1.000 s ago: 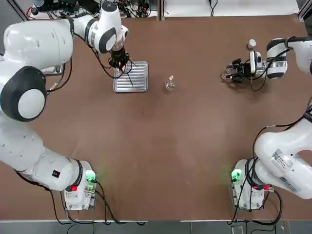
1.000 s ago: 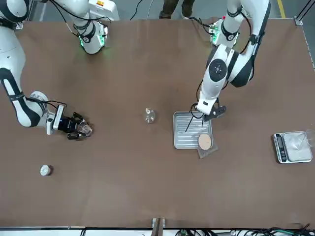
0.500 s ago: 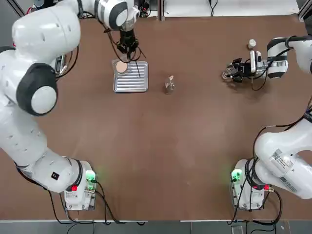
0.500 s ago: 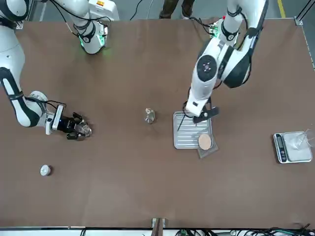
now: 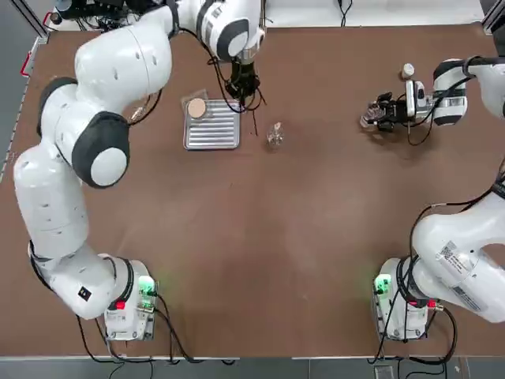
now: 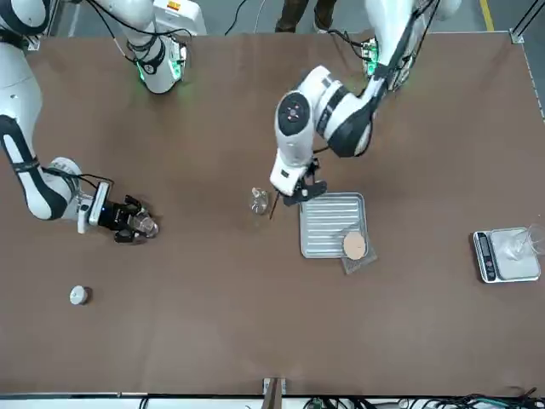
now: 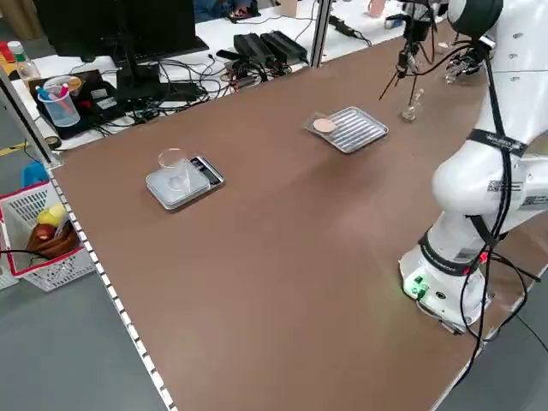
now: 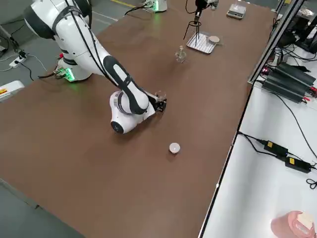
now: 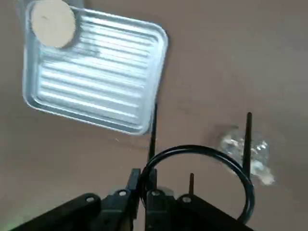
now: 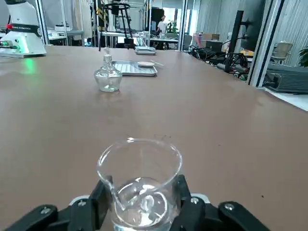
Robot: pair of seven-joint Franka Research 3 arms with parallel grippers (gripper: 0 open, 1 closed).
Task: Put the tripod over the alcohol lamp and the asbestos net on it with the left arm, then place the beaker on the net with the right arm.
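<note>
My left gripper (image 5: 243, 85) is shut on the rim of the tripod (image 9: 197, 169), a thin black wire ring whose legs (image 5: 255, 120) hang above the table between the tray and the alcohol lamp (image 5: 274, 136). The small clear lamp (image 6: 259, 201) stands just beside the tripod, outside its ring. The asbestos net (image 5: 196, 106), grey mesh with a tan disc, lies at the tray's far corner. At the far right my right gripper (image 5: 379, 114) sits low by the table, shut on the clear beaker (image 10: 139, 180), which stands upright.
A ribbed silver tray (image 5: 213, 126) lies left of the lamp. A white cap lies behind the right gripper. A grey scale (image 6: 502, 254) with a glass dish is far out on the robot's left side.
The left arm has swung right, off the tray and toward the lamp, carrying the tripod. The right arm and beaker have not moved.
</note>
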